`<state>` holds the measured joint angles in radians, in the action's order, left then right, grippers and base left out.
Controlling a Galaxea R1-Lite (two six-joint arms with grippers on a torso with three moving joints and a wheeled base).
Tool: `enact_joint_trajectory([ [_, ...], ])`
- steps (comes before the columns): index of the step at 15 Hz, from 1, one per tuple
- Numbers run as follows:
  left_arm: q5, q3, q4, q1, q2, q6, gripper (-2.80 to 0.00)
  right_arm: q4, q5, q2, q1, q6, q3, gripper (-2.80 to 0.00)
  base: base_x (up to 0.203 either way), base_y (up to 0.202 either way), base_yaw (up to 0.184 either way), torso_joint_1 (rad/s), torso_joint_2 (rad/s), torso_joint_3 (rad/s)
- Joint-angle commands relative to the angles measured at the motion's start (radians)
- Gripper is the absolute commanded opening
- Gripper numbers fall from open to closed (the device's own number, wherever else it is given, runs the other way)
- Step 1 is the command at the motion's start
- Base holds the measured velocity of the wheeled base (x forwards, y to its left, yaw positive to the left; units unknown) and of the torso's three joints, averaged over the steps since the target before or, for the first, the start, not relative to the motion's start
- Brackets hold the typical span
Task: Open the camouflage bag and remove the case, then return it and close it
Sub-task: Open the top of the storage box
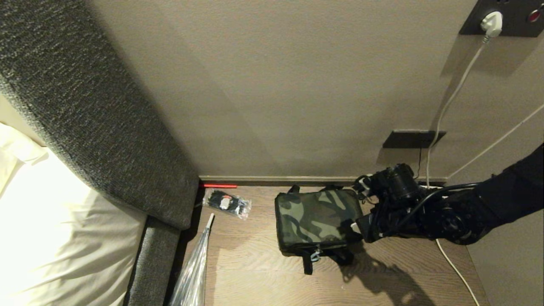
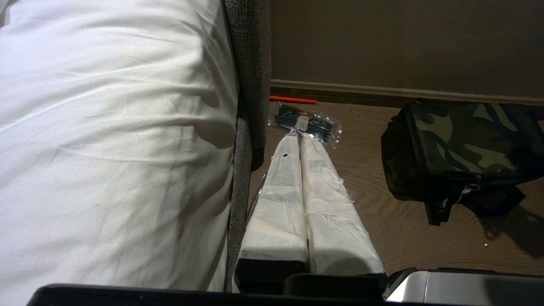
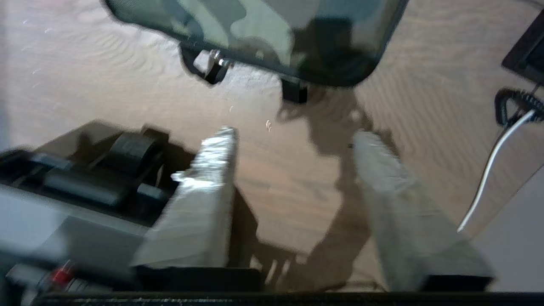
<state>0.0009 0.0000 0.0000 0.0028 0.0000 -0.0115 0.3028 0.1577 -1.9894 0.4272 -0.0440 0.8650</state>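
Beside the camouflage bag [image 1: 316, 219]: cable-tie packet [image 1: 227, 203], right pincer [image 1: 356, 226] parted.

One camouflage bag [image 1: 316, 221], one packet of cable ties [image 1: 227, 203] (black ones), one red stick [image 1: 219, 185]

green, brown and black camouflage bag [image 1: 316, 219] on brown wood-grain floor [image 1: 263, 272]; white bedding [image 1: 51, 221], speckled grey headboard [image 1: 97, 114], beige wall [image 1: 276, 85].

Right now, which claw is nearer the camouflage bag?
Right. The right claw hangs open beside the camouflage bag, at its right edge. The left claw is parked by the bed, nearer the cable-tie packet.
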Motion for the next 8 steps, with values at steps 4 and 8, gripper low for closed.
enact_joint_trajectory([
  [4, 0.001, 0.0, 0.0, 0.0, 0.0, -0.001, -2.8, 0.412, 0.021, -0.212, 0.077, 0.008, -0.116, 0.0, 0.0, 0.0, 0.0, 0.0, 0.0, 0.0],
  [8, 0.001, 0.0, 0.0, 0.0, 0.0, -0.001, -2.8, 0.464, 0.079, -0.311, 0.119, 0.127, -0.155, 0.0, 0.0, 0.0, 0.0, 0.0, 0.0, 0.0],
])
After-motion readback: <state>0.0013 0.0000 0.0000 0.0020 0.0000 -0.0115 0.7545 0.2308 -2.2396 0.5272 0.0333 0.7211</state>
